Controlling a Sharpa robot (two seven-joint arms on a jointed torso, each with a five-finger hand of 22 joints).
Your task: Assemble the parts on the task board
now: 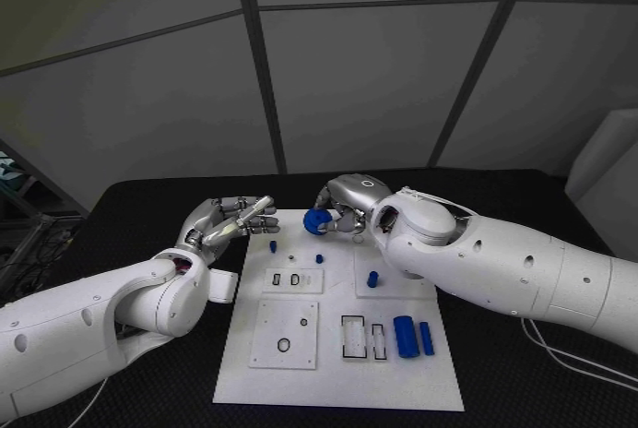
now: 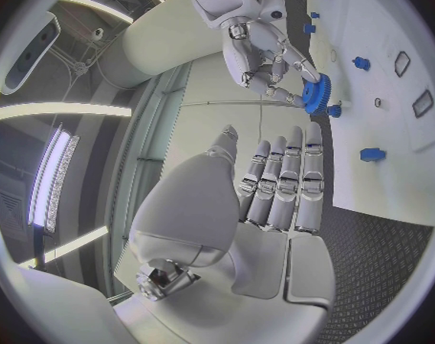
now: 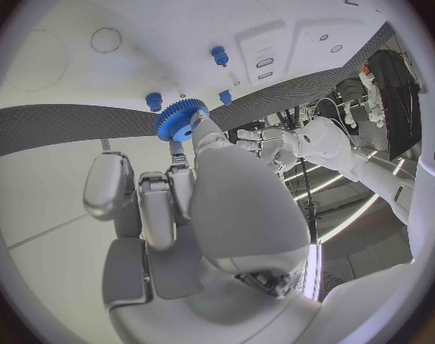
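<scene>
One blue gear (image 1: 315,221) is pinched by the right hand (image 1: 348,207) above the task board's (image 1: 439,382) far edge, pegs (image 1: 321,257) just beneath; left hand (image 1: 234,219) hovers empty, fingers extended.

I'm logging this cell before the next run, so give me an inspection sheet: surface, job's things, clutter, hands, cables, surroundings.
Surface: black table, with the white board in the middle.
Job's things: blue gear held above the board's far edge; small blue pegs standing on the board; two blue cylinders lying near its right side.
Clutter: nothing seen.
Hands: right hand pinches the gear; left hand holds nothing, fingers out straight.
Cables: pale cables on the table under the right arm.
Surroundings: grey panelled walls.
</scene>
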